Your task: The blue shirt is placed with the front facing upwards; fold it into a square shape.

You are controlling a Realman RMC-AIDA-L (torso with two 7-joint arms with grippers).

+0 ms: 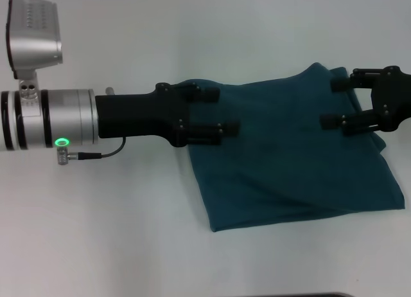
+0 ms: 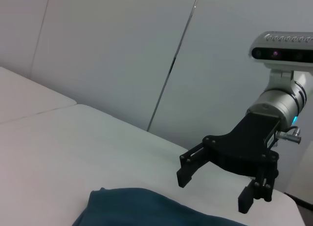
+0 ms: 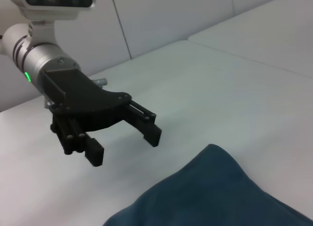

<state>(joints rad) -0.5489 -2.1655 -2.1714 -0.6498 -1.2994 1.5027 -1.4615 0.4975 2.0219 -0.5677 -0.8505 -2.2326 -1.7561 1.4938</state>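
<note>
The blue shirt [image 1: 289, 168] lies on the white table as a folded, roughly rectangular bundle, plain teal side up. My left gripper [image 1: 230, 110] reaches in from the left over the shirt's left edge, open and holding nothing. My right gripper [image 1: 327, 103] hovers over the shirt's far right corner, also open and holding nothing. The left wrist view shows the right gripper [image 2: 215, 191] above a rounded edge of the shirt [image 2: 137, 206]. The right wrist view shows the left gripper [image 3: 123, 145] beyond a folded corner of the shirt [image 3: 210, 192].
The white table [image 1: 128, 233] spreads around the shirt. A second table top [image 3: 264, 35] adjoins it across a seam. A pale wall [image 2: 122, 40] stands behind the table.
</note>
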